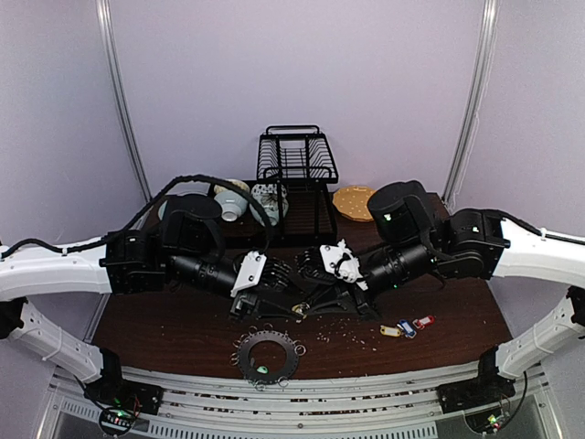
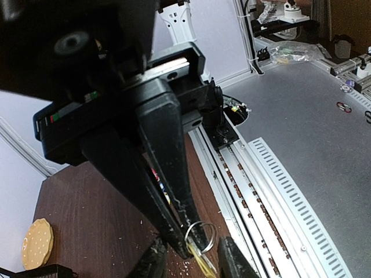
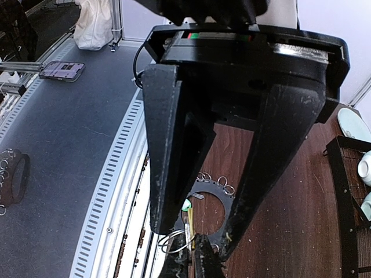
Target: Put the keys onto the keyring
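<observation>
Your left end effector (image 2: 191, 246) part open around small split ring (image 2: 201, 236), yellow tag (image 2: 203, 263) hanging below. Your right end effector (image 3: 196, 240) pinched tight on same tag, meeting left above surface (image 1: 164, 334). Dark keyring (image 1: 270, 355) lies flat toward arm bases, green tag (image 1: 262, 369) on it. Yellow, blue, red keys (image 1: 407, 327) lie well right.

Dark wooden desk (image 1: 164, 334), black wire dish rack (image 1: 295, 165) at its far middle, orange scalloped plate (image 1: 353, 202) just right of the rack, white bowls (image 1: 233, 203) just left, keyring (image 1: 270, 356) in front of the rack at the near edge, keys (image 1: 408, 326) with coloured tags front-right of the rack, crumbs (image 1: 352, 331) scattered before it.
</observation>
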